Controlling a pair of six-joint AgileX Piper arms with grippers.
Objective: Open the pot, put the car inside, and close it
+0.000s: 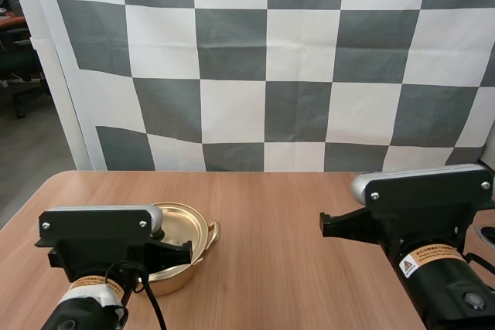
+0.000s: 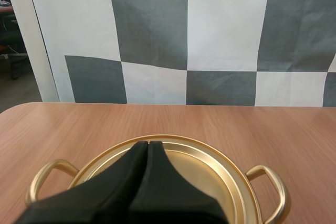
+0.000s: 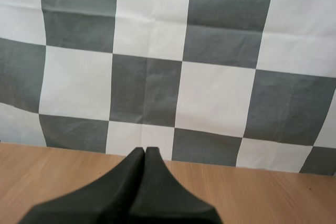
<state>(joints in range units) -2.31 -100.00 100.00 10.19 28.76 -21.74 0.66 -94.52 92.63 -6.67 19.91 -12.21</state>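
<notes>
Left gripper (image 2: 148,145) clenched over gold pot (image 2: 210,171); right gripper (image 3: 145,151) clenched over wooden table (image 3: 273,198). We see both handles (image 2: 270,190) from left wrist, one from high view.

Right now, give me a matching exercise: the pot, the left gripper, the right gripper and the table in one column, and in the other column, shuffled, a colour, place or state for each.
Column one:
1. pot
2. left gripper
3. right gripper
4. table

Column two:
A. shut, over bare tabletop
B. brown wood
C. gold, with two loop handles
D. shut, tips over the pot

Pairs: 1-C, 2-D, 3-A, 4-B.
</notes>
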